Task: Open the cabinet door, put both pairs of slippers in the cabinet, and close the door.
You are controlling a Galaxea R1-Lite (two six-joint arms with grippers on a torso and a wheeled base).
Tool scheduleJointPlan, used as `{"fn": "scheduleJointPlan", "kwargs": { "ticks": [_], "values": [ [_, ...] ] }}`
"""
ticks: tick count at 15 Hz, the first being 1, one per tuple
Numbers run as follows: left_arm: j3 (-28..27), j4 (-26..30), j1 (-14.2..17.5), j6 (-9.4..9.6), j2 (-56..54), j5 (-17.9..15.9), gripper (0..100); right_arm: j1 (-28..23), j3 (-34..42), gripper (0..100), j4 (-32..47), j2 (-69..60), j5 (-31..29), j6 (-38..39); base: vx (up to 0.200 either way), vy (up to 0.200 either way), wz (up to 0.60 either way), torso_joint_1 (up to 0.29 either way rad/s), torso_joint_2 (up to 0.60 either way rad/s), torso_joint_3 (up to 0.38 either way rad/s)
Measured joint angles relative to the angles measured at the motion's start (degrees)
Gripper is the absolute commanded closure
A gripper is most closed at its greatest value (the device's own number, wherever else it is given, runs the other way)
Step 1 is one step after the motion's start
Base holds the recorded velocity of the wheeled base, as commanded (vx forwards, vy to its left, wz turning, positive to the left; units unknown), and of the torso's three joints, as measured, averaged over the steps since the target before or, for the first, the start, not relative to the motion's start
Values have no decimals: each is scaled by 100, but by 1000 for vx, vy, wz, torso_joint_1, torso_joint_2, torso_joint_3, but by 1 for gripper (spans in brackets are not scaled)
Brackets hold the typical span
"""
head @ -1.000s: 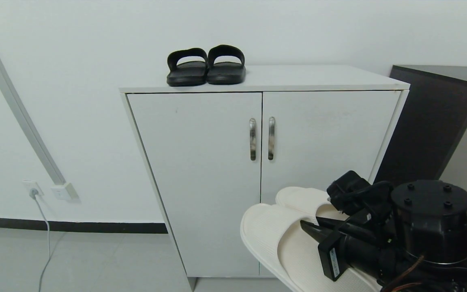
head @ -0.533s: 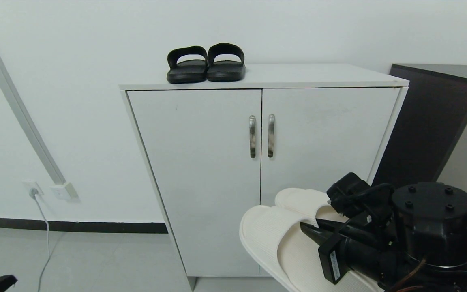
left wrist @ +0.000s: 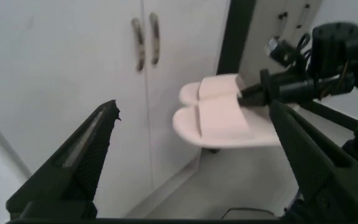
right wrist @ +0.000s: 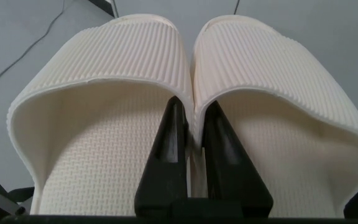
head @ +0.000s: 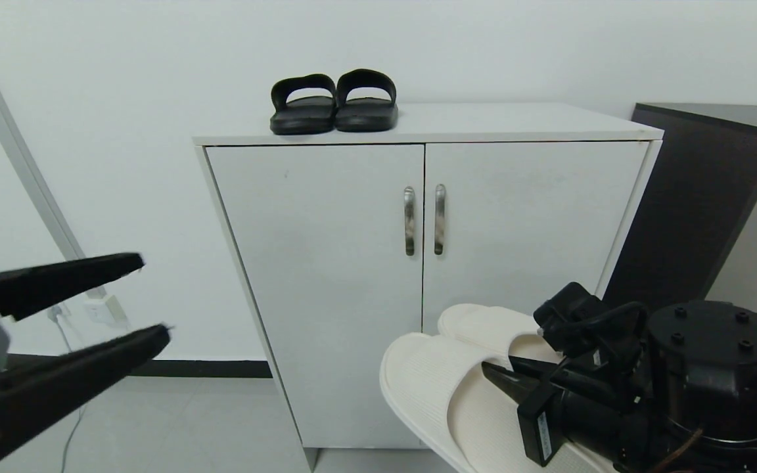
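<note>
The top slippers (head: 334,105) stand side by side on the cabinet (head: 326,315), toward its left end. The two handles (head: 409,221) are just beside each other in the middle, where the doors meet. The lower slippers (head: 444,387) hang low before the right door (head: 529,223), with the right pincer (head: 487,369) between them, clamped on their inner sides. The left pincer (head: 155,297) is left of the cabinet, well apart from it. A second cabinet (head: 694,210) stands just to the right.

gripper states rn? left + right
Left gripper: open, empty.
Right gripper: shut on the white slippers, pinching their inner edges together.
</note>
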Motion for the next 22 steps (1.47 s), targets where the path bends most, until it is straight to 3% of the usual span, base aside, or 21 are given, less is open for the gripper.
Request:
{"fn": "scheduleJointPlan", "kwargs": {
  "ticks": [2, 4, 6, 9, 12, 15, 17, 22],
  "values": [
    [-530, -207, -477, -89, 713, 100, 0, -11, 33, 100, 2, 17, 5, 0, 0, 0, 0, 0, 0, 0],
    [-1092, -290, -980, -308, 1381, 158, 0, -12, 45, 100, 2, 34, 5, 0, 0, 0, 0, 0, 0, 0],
    [-1619, -375, -1436, -585, 2033, 180, 0, -17, 48, 100, -1, 72, 7, 5, 0, 0, 0, 0, 0, 0],
    [-2155, -831, -1846, -1031, 2881, 174, 0, -12, 55, 100, -4, 108, 5, 7, 0, 0, 0, 0, 0, 0],
    [-2467, -1523, -2081, -1420, 3585, 152, 0, -23, 55, 100, -6, 127, 5, 7, 0, 0, 0, 0, 0, 0],
    [-2773, -1677, -2141, -1658, 4088, 156, 0, -26, 48, 100, -6, 140, 5, 9, 0, 0, 0, 0, 0, 0],
    [-2955, -1675, -2160, -1702, 4328, 212, 0, -26, 48, 100, -4, 150, 5, 7, 0, 0, 0, 0, 0, 0],
    [-3272, -1645, -2175, -1704, 4717, 717, 0, -26, 48, 100, -6, 163, 5, 5, 0, 0, 0, 0, 0, 0]
  ]
}}
